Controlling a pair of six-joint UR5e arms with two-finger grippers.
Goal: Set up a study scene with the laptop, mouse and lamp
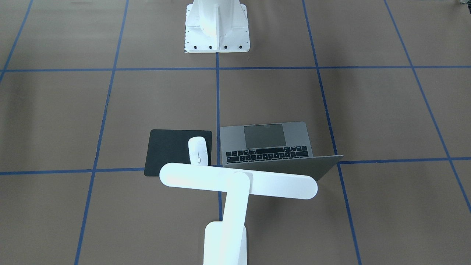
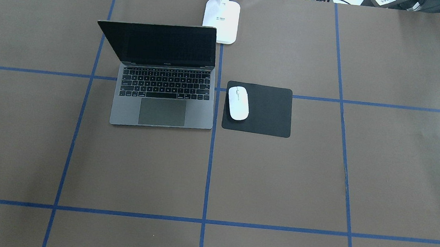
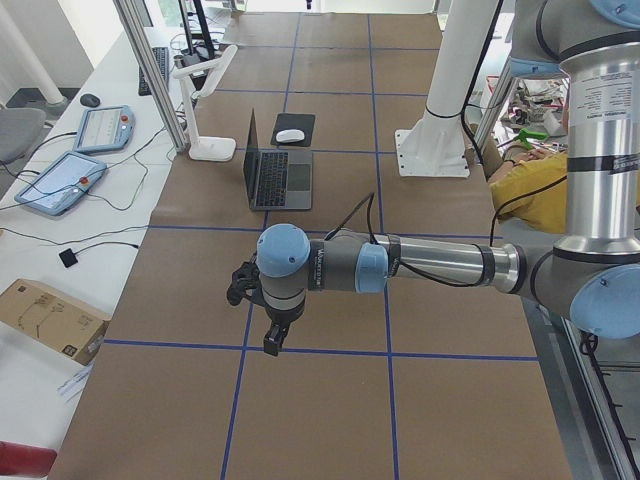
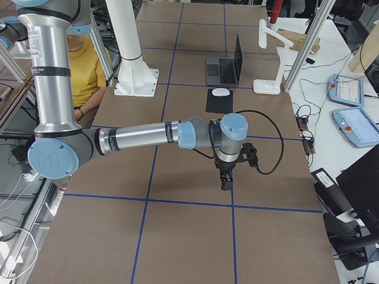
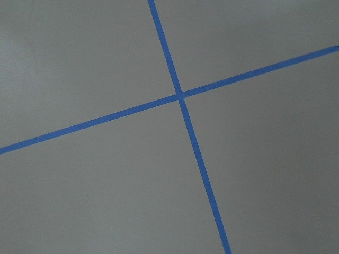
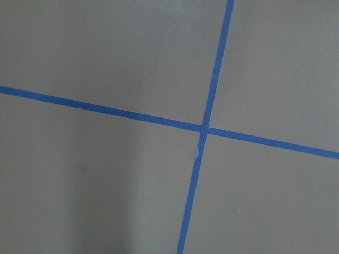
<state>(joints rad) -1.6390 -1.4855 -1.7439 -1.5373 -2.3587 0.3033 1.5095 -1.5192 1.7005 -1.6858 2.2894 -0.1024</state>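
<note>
Both pincers, left [image 3: 270, 345] and right [image 4: 225, 183], hung over bare table, well apart from everything; spread or pressed together, I could not tell. The laptop [image 2: 164, 94] stood open at the far side, the mouse [image 2: 238, 103] on a pad [image 2: 265, 111] just right of it, and the lamp [image 2: 222, 21] behind. A careless reach back would likely clip the lid or the lamp head.

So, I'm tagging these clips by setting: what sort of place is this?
Most likely a robotics lab or test cell: a brown-papered table marked with a blue tape grid, the industrial left arm reaching over it, and teach pendants on the side bench.
</note>
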